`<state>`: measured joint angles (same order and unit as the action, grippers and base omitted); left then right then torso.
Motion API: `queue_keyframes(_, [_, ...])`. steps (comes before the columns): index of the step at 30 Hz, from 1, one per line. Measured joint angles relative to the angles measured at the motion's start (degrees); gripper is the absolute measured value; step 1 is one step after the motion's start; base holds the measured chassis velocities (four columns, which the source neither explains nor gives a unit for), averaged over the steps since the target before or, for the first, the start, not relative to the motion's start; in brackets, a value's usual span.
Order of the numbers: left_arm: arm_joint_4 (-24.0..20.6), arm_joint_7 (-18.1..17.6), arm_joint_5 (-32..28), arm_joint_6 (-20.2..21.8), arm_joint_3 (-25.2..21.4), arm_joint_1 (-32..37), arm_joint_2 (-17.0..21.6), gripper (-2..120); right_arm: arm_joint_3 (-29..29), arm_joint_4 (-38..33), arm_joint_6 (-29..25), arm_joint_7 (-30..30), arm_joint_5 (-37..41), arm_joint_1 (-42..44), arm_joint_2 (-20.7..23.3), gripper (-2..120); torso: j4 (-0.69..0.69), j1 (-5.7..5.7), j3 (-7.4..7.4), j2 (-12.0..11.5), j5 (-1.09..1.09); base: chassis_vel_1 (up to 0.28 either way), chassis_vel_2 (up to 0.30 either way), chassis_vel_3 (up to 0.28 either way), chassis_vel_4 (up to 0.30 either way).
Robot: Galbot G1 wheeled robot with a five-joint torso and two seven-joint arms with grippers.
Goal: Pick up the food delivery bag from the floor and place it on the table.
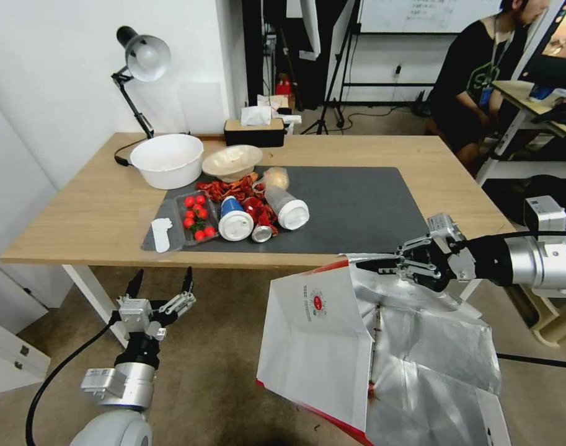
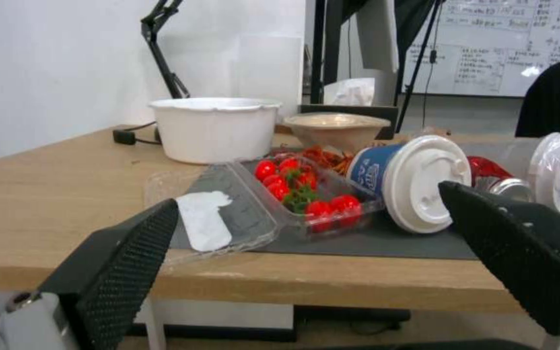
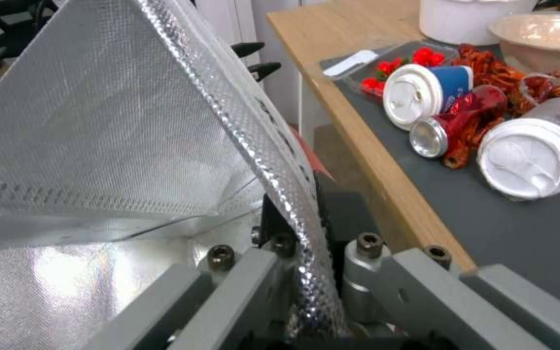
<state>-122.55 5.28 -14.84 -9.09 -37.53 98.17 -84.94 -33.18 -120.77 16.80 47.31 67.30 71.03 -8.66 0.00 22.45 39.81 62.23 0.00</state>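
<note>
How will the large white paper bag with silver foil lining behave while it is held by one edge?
The large white paper bag with silver foil lining probably flops: its foil is creased. It seems light, since the right gripper holds it by one edge. It may slip or tear.

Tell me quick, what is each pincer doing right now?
Left pincer: open, holding nothing, low beside the table.
Right pincer: shut on the foil rim of the food delivery bag.
</note>
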Motion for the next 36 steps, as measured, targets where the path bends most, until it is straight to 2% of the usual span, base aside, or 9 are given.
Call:
queue_keyframes(9, [0.0,-1.0,0.5,0.1,0.4,0.0,0.1,100,0.0,0.1,0.0,0.0,0.0,0.0,0.0,0,0.0,0.84,1.07,1.9,0.0,0.0,0.0,0.0,0.0])
queue_keyframes(27, [0.1,-0.5,0.6,-0.6,0.3,-0.1,0.2,100,-0.9,-1.1,0.2,-1.4,1.1,0.6,-0.1,0,0.0,0.75,0.96,1.7,-0.01,0.0,0.0,0.0,0.0])
queue_keyframes(31, [0.2,-0.4,1.0,-1.0,0.3,0.1,0.0,100,-1.9,-2.0,1.0,-2.2,5.0,-2.0,-1.0,0,0.0,0.69,0.88,1.6,0.0,0.0,0.0,0.0,0.0])
queue_keyframes(33, [0.2,-0.4,1.1,-1.2,0.3,0.2,-0.1,100,-2.0,-2.2,1.8,-4.2,8.8,-6.2,-1.7,0,0.0,0.66,0.84,1.5,-0.01,0.0,0.0,0.0,0.0])
queue_keyframes(34, [0.2,-0.4,1.2,-1.4,0.4,0.3,-0.3,100,-2.0,-2.0,2.2,-7.0,12.0,-9.9,-2.3,0,0.01,0.64,0.82,1.5,-0.01,0.0,0.0,0.0,0.0])
queue_keyframes(36, [0.2,-0.3,1.3,-1.5,0.4,0.3,-0.4,100,-2.0,-1.9,2.4,-8.7,13.7,-11.5,-2.6,0,0.01,0.64,0.81,1.4,0.0,0.0,0.0,0.0,0.0])
